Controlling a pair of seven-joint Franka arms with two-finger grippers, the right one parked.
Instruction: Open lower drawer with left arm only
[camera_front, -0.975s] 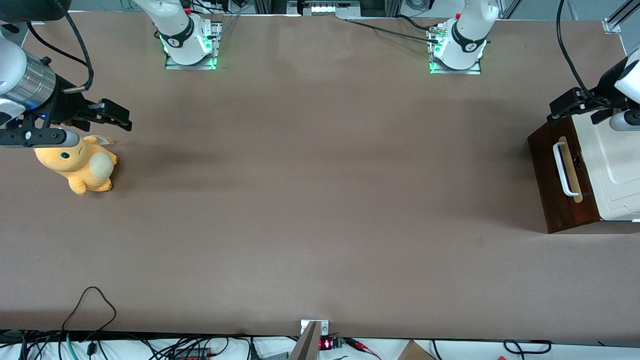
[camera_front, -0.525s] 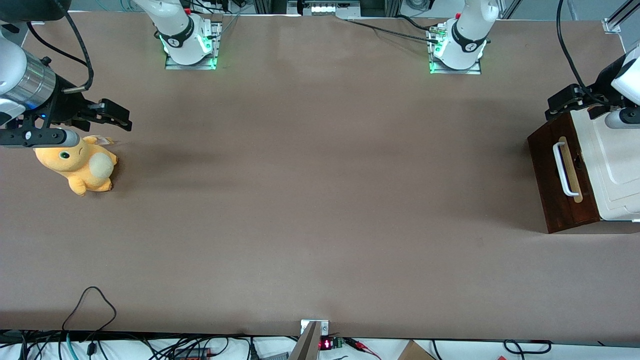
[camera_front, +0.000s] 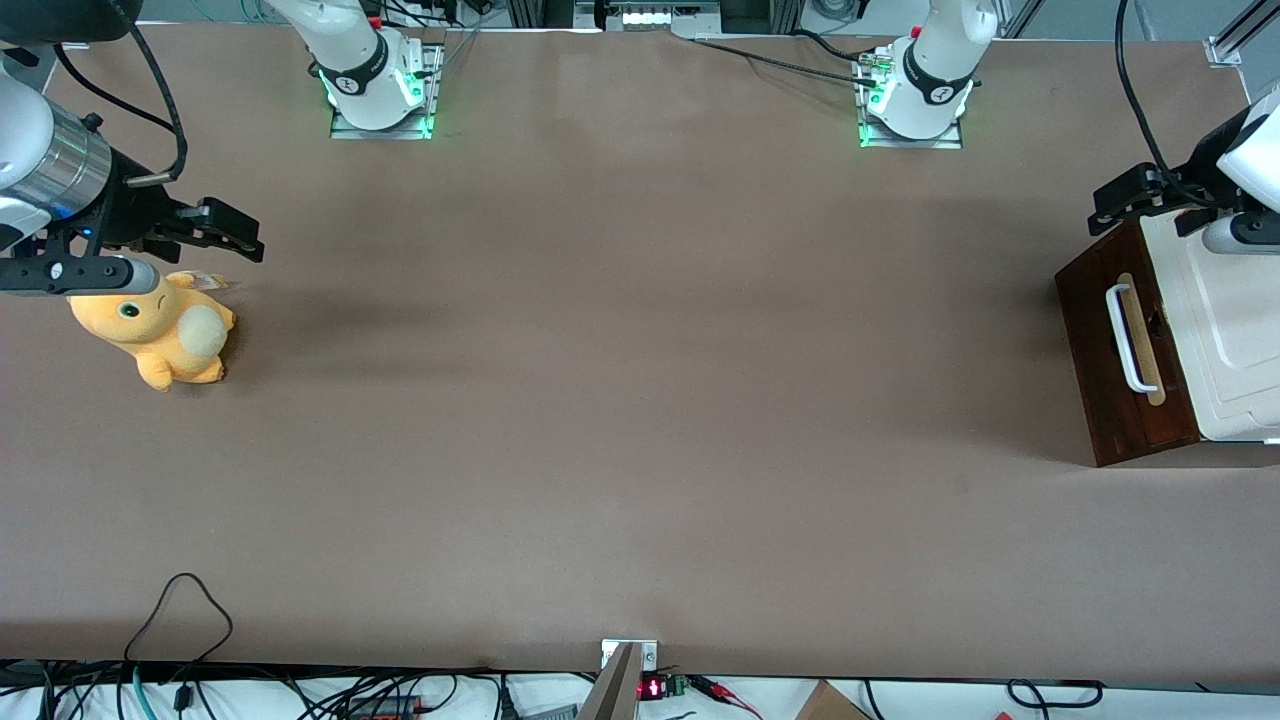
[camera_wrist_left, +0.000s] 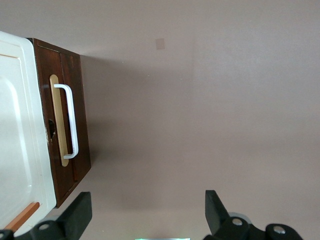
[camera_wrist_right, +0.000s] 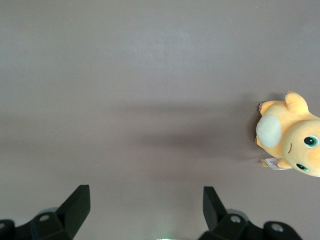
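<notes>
Above the lower drawer (camera_front: 1110, 350): parted gripper (camera_wrist_left: 145, 212)

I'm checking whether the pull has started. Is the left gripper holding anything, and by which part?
Nothing is held. The gripper is open, up above the table, farther from the front camera than the lower drawer, clear of its white handle.

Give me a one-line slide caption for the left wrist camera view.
Open gripper hovers above the brown table, apart from the closed lower drawer and its white bar handle.

The lower drawer (camera_front: 1118, 365) is dark brown with a white handle (camera_front: 1127, 338) on a tan strip; the gripper (camera_wrist_left: 146, 212) is black; the table (camera_front: 640, 400) is plain brown.
</notes>
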